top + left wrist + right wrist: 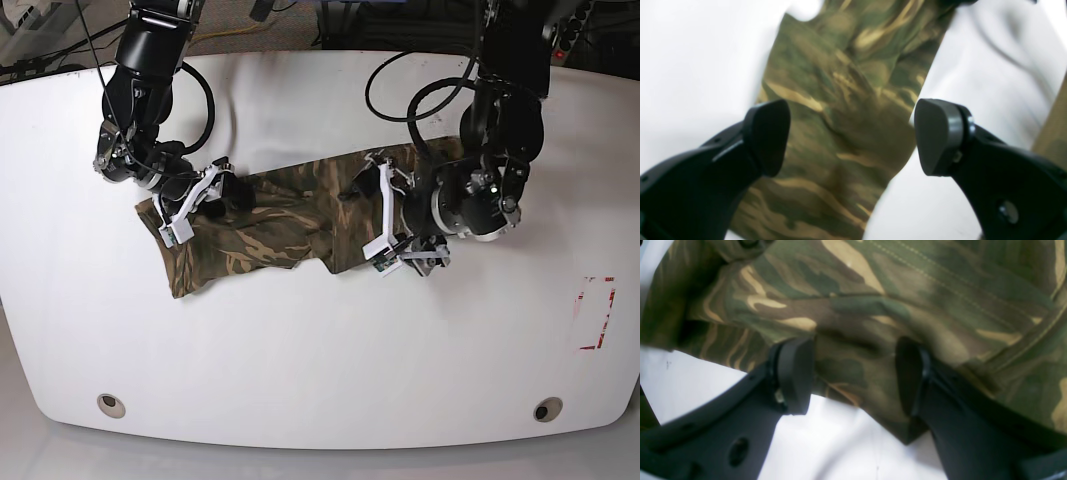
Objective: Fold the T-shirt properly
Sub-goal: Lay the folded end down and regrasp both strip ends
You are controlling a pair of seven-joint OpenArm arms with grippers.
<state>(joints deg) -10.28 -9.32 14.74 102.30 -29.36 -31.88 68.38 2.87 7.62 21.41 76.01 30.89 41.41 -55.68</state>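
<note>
The camouflage T-shirt (270, 225) lies crumpled in a long band across the white table (320, 350). My left gripper (381, 214) hovers over the shirt's right half. In the left wrist view this gripper (851, 136) is open, its pads wide apart, with a strip of the T-shirt (840, 100) beneath them and nothing pinched. My right gripper (192, 203) is at the shirt's left end. The right wrist view shows this gripper (853, 373) open, its jaws straddling a bunched fold of the T-shirt (873, 306) near the cloth's edge.
A red rectangular marking (596, 314) sits near the table's right edge. Two round holes (110, 405) (545, 409) are at the front corners. Black cables (400, 90) loop behind the arms at the back.
</note>
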